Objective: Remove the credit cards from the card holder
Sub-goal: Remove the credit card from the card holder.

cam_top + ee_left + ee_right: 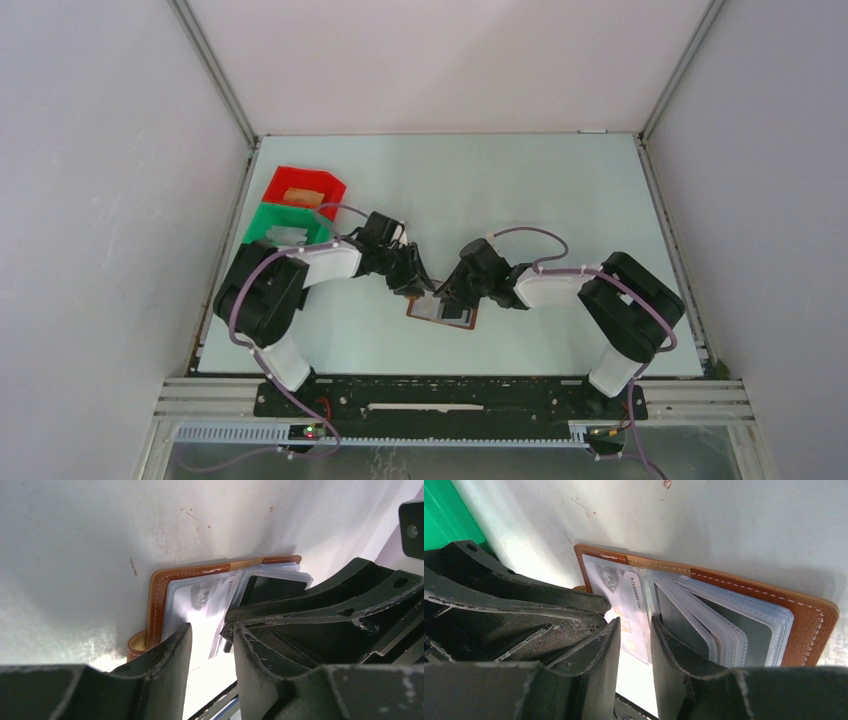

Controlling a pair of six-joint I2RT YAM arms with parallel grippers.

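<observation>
The card holder lies open on the table between both arms, its brown leather rim framing clear plastic sleeves. A pale printed credit card sits in the left sleeve. A dark card sits in a sleeve at the fanned middle. My left gripper stands on the holder's left side, jaws apart, nothing pinched. My right gripper hovers tip-down over the printed card, jaws apart with the card's lower edge showing in the gap.
A red bin and a green bin stand at the table's left edge, behind the left arm. The two grippers' fingers nearly touch over the holder. White walls close in the table.
</observation>
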